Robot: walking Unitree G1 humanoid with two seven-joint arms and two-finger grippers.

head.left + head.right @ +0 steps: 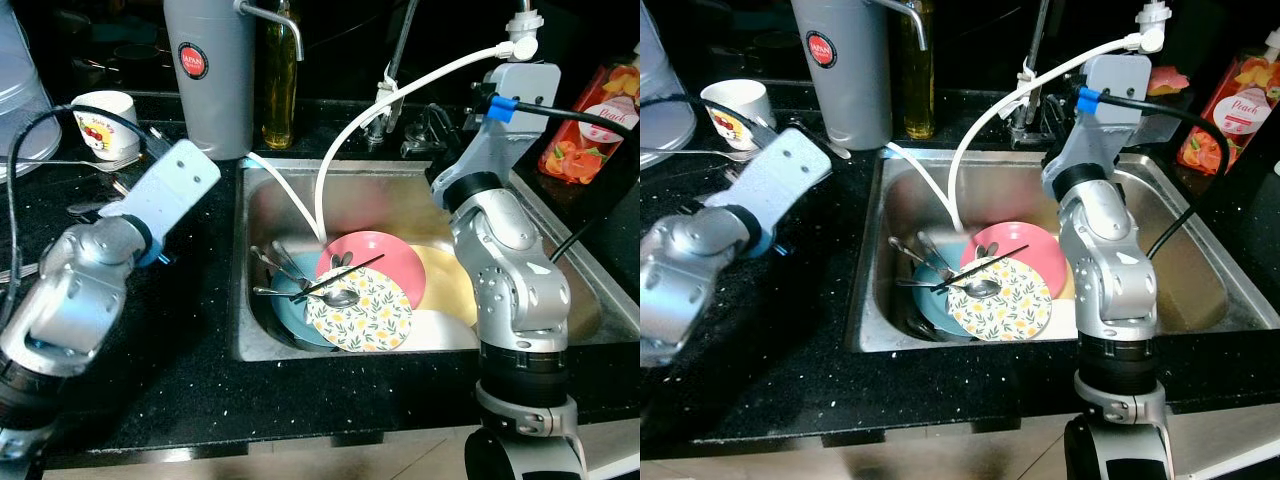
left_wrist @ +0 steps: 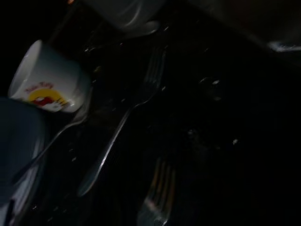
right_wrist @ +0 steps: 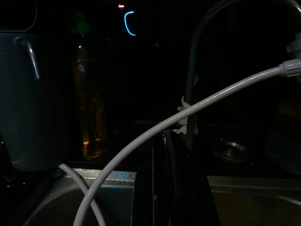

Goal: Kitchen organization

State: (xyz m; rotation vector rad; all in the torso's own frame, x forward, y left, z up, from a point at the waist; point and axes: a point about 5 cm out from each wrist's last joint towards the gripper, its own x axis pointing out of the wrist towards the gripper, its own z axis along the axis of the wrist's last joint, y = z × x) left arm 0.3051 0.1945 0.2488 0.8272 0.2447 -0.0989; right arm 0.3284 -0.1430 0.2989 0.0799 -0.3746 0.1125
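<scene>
A black speckled stone counter (image 1: 180,330) spans the scene, with a stainless steel sink (image 1: 270,215) set into its middle. Far left of the sink stands a tall grey thermos jug with a red round label (image 1: 208,75), and just right of it a slim glass bottle of amber oil (image 1: 280,85). A white hose (image 1: 400,95) arcs from the far right down into the basin. In the basin lie stacked plates: a pink round plate (image 1: 390,258), a pale yellow plate (image 1: 450,285) to its right, and a white plate with a yellow floral pattern (image 1: 365,315) nearest, over a blue plate (image 1: 285,308). A spoon, other cutlery and a black chopstick (image 1: 340,280) rest across them.

The right gripper (image 3: 164,188) is raised over the far right part of the sink, well above and beyond the plates; its black fingers are pressed together, holding nothing. The left gripper reaches over the counter at the far left; whether its fingers are apart cannot be told. There a white mug with a cartoon print (image 2: 49,80) sits, with a metal fork (image 2: 127,113) lying beside it.
</scene>
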